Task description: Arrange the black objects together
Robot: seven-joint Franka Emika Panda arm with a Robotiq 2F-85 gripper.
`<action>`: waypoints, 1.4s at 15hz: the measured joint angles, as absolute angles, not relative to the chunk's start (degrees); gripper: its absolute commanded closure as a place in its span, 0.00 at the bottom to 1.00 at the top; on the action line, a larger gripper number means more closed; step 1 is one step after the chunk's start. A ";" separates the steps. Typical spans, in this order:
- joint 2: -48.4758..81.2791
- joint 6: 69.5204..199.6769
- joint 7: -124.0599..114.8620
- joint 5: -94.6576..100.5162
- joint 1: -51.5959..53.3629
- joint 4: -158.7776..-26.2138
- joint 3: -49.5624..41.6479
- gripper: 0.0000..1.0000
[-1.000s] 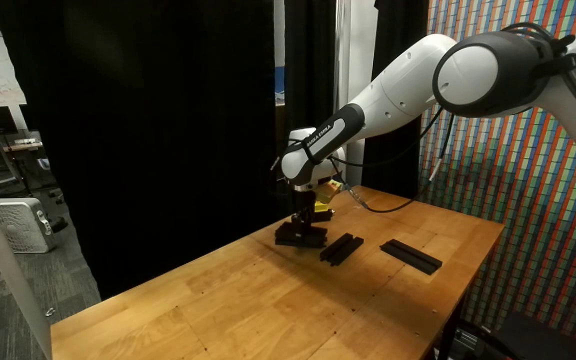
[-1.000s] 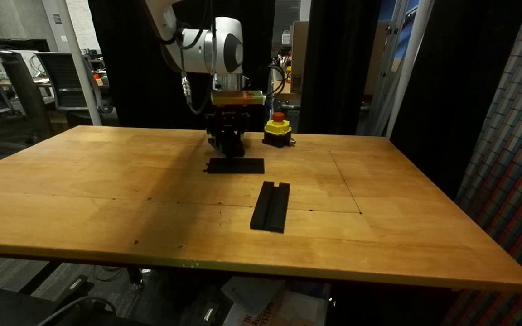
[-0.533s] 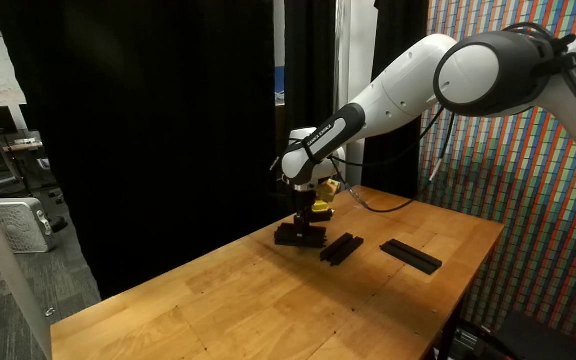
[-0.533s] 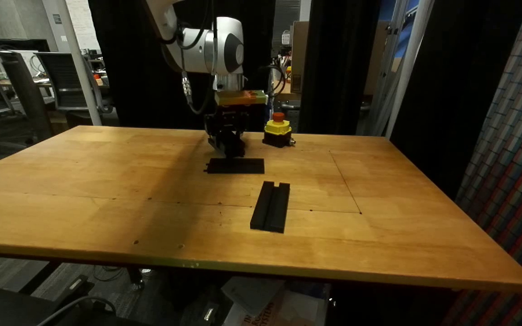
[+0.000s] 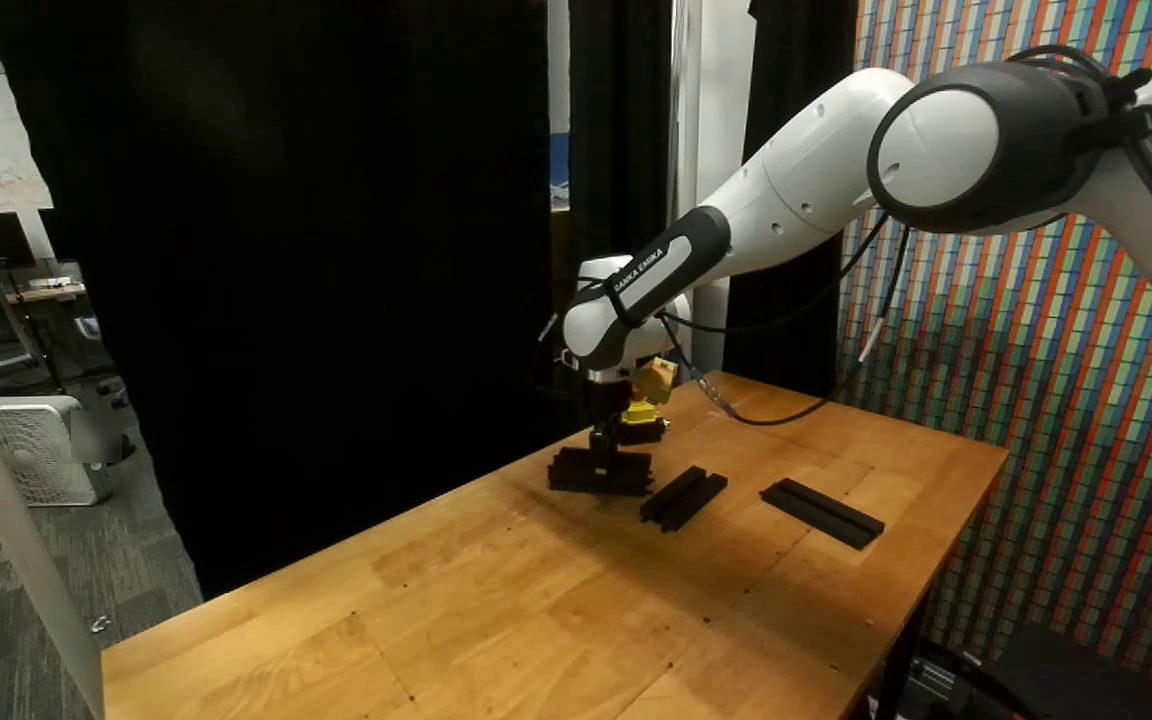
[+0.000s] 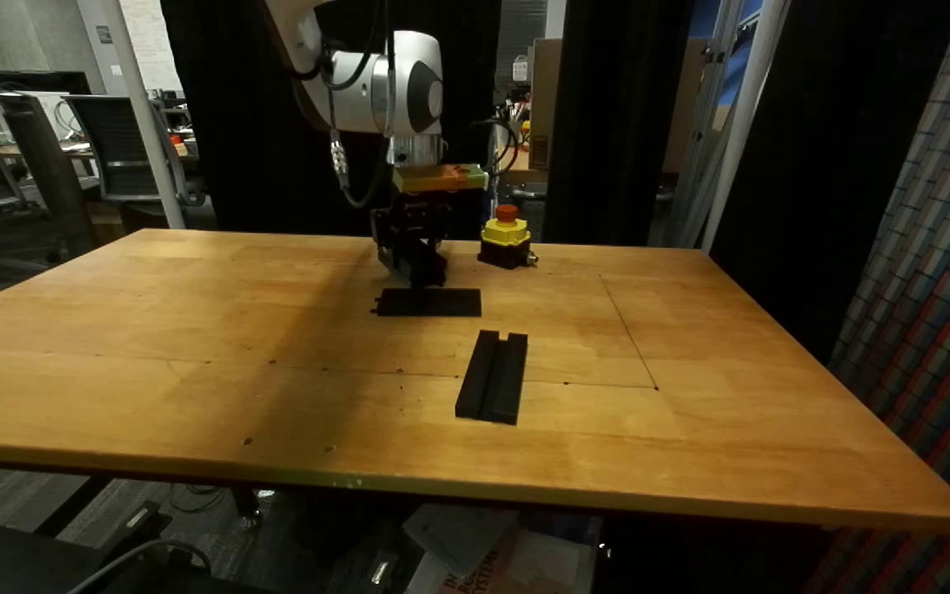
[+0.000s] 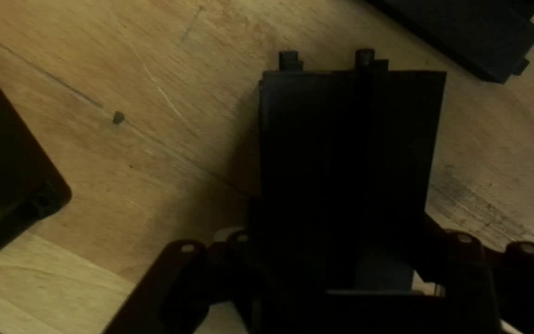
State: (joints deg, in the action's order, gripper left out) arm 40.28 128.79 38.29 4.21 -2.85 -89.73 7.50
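Observation:
Grooved black objects lie on the wooden table (image 5: 416, 590). One stands under my gripper (image 7: 341, 215) in the wrist view, its black slab (image 7: 313, 106) showing pegs at the end; it may be a stack of more than one. A finger stands at each long side of it. In both exterior views the gripper (image 6: 419, 271) is low at the table, dark against the piece (image 5: 628, 476). Close beside it lies a middle black object (image 5: 684, 498), also at the top right of the wrist view (image 7: 471, 35). Farther off rests another black object (image 5: 822, 513), set at an angle.
A yellow button box with a red top (image 6: 506, 238) stands close to the gripper, and its dark base (image 7: 12, 148) shows at the left of the wrist view. The table's far edge runs just behind the gripper, with a black curtain (image 5: 286, 280) beyond.
My wrist has turned slightly, and the piece under the gripper has shifted very slightly with it. The other black objects have not moved.

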 measured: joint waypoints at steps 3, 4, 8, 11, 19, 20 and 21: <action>40.38 128.79 38.29 4.21 -2.85 -90.49 7.50 0.00; 40.40 128.79 38.29 4.21 -2.85 -90.72 7.50 0.00; 40.32 129.24 38.29 4.21 -2.85 -91.23 7.52 0.00; 39.31 130.29 38.29 4.21 -2.84 -91.49 7.67 0.00; 29.77 128.72 38.07 5.69 -2.52 -98.11 7.47 0.00; 28.06 127.25 38.38 5.70 -2.59 -99.32 7.39 0.00; 26.36 126.01 39.00 5.70 -2.73 -100.61 7.35 0.00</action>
State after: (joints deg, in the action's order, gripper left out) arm 26.36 126.01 39.00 5.70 -2.73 -100.61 7.35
